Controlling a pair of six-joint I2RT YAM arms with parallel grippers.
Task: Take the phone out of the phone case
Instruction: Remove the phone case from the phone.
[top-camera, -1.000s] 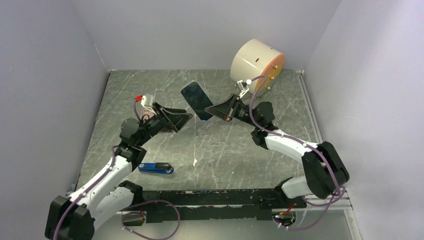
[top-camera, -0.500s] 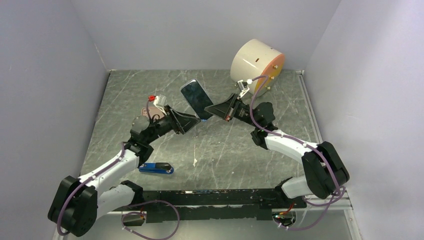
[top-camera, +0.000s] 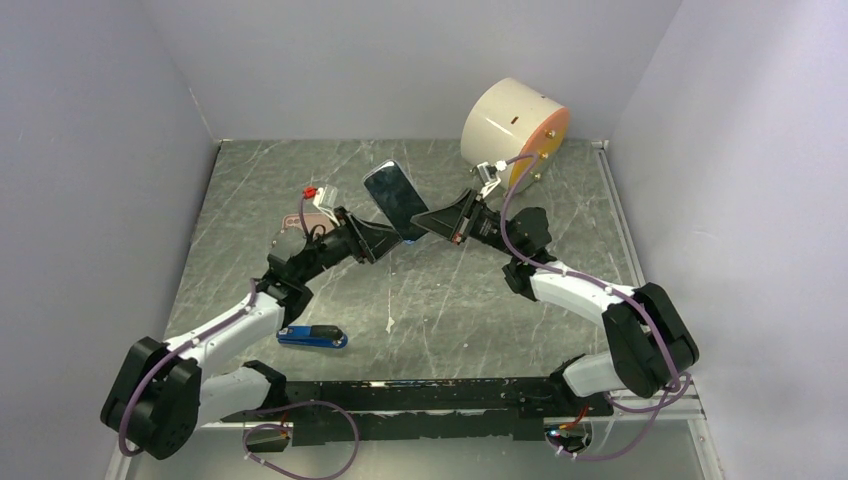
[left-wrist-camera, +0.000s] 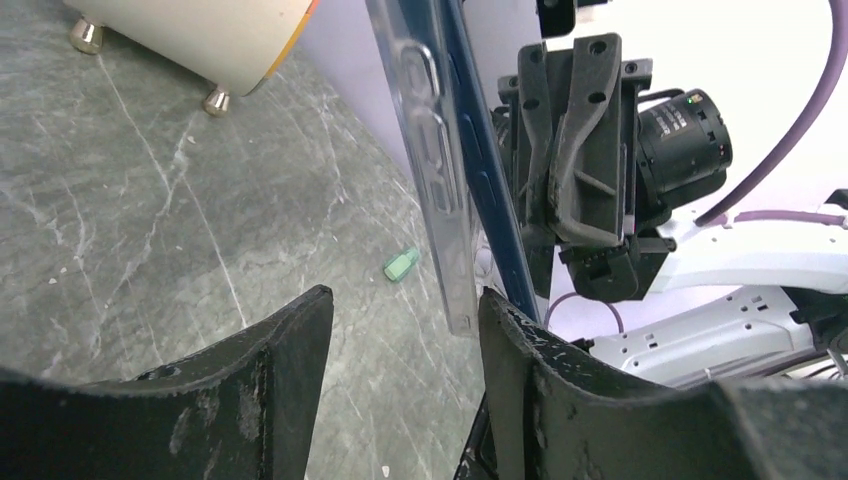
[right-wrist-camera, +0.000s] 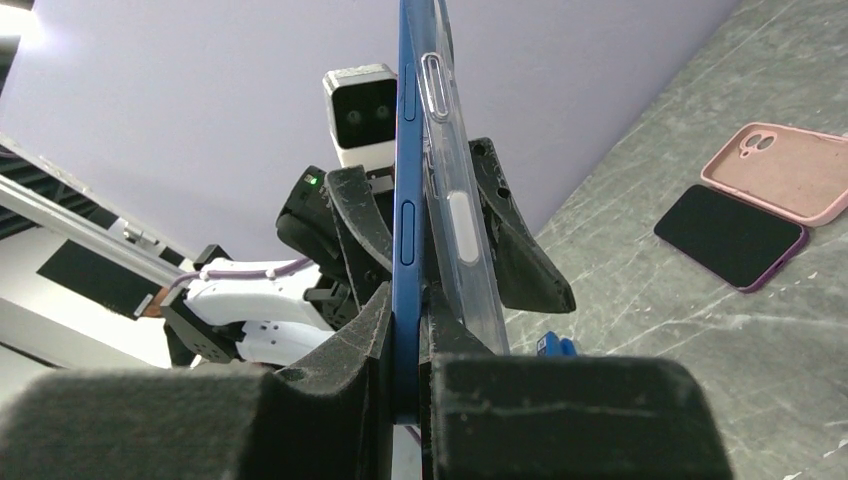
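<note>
My right gripper (top-camera: 420, 222) is shut on the blue phone (top-camera: 392, 198) and holds it tilted, screen up, above the table. In the right wrist view the gripper (right-wrist-camera: 410, 330) clamps the phone (right-wrist-camera: 407, 180), and the clear case (right-wrist-camera: 456, 220) stands off its right side, outside one finger. My left gripper (top-camera: 385, 242) is open at the phone's lower end. In the left wrist view the gripper (left-wrist-camera: 405, 315) has the case's (left-wrist-camera: 436, 170) lower corner between its fingers, close to the right finger (left-wrist-camera: 530, 370); the phone's blue edge (left-wrist-camera: 482, 190) runs behind that.
A pink case (right-wrist-camera: 785, 170) and a dark phone (right-wrist-camera: 728, 235) lie on the table behind my left arm. A blue stapler-like thing (top-camera: 312, 336) lies front left. A white cylinder (top-camera: 515, 125) stands at the back right. A small green piece (left-wrist-camera: 400, 265) lies on the table.
My left gripper has moved right, up to the phone's lower end, and the case's corner now sits between its fingers. My right gripper has held the phone still.
</note>
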